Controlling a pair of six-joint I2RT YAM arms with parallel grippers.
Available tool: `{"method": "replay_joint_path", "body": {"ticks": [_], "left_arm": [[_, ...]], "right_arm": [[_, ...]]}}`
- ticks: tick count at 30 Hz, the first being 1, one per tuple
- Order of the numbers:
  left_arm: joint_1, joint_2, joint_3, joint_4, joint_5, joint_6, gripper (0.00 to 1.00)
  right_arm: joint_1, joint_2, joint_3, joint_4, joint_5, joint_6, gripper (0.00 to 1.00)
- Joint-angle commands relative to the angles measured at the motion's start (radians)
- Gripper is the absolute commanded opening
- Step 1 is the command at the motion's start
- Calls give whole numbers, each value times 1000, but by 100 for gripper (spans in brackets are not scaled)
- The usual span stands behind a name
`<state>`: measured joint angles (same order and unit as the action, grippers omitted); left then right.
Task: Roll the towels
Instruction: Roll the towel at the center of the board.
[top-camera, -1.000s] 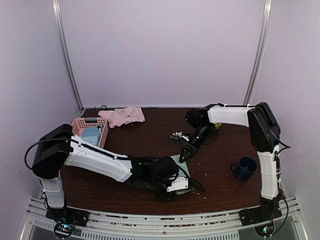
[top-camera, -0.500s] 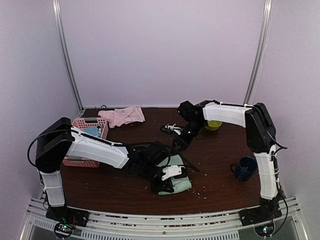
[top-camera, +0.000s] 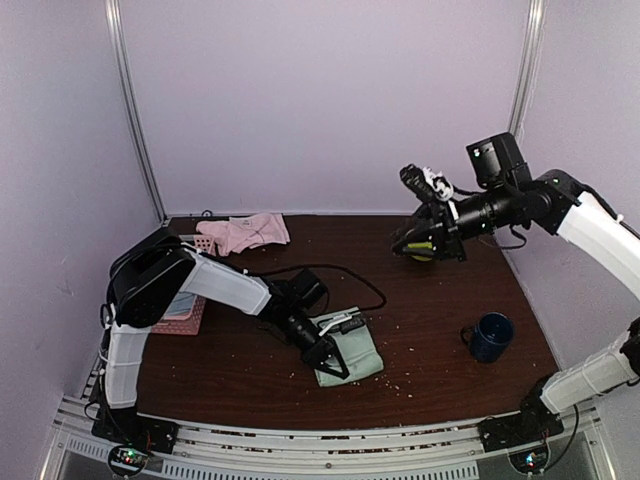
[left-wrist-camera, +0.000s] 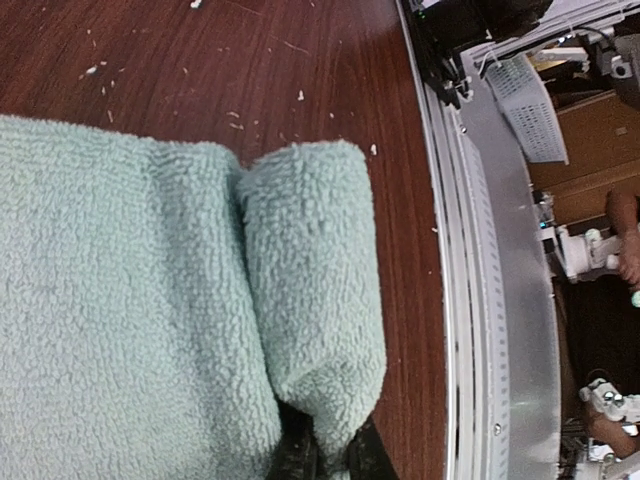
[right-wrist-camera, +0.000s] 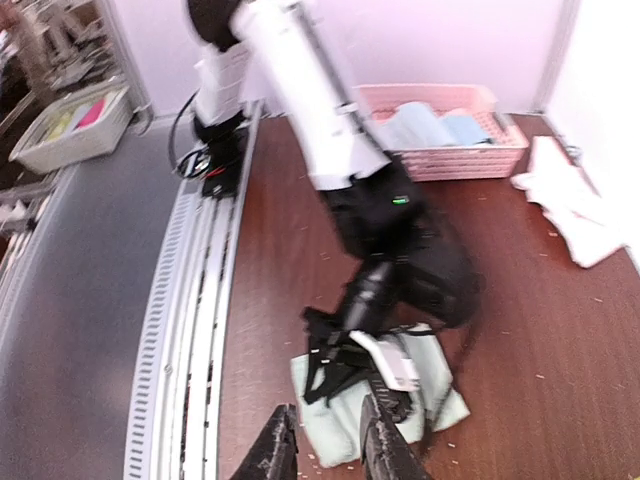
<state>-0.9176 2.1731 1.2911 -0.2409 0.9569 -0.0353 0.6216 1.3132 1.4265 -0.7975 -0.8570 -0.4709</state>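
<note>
From above, the sage green terry towel (top-camera: 355, 350) lies by the middle of the near edge of the dark brown wooden desk (top-camera: 440, 300), with the left pincer (top-camera: 333, 365) at its left end. The crumpled pale pink cloth towel (top-camera: 245, 232) sits near the far left corner. The right pincer (top-camera: 403, 243) hangs raised over the far right, well apart from both.

At the left wrist, we see the jaws pinched on the end of a part-made roll. Its long axis runs straight away from them, parallel to the near edge. The flat remainder lies on the far side, so we judge the rolling goes that way, over the flat cloth.

At the right wrist, the fingers stand apart, holding nothing.
</note>
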Motion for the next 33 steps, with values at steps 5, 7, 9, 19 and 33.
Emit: {"method": "replay_joint_path", "body": {"ticks": [5,7,9,19,33], "left_arm": [[28,113,-7,-27,27,-57,8],[29,113,-7,-27,22,-55,8],[29,112,-7,-34,16,-53,9],[29,108,-21,-40,11,-50,9],[29,103,-23,-51,12,-34,10]], "right_arm": [[316,44,-312,46,360,-87,27],[347,73,-374,126,472,-90,30],[367,99,-418,195,521,-102,32],[446,271,-430,331,609,-143,36],[474,397,-494,438,702,-200,36]]}}
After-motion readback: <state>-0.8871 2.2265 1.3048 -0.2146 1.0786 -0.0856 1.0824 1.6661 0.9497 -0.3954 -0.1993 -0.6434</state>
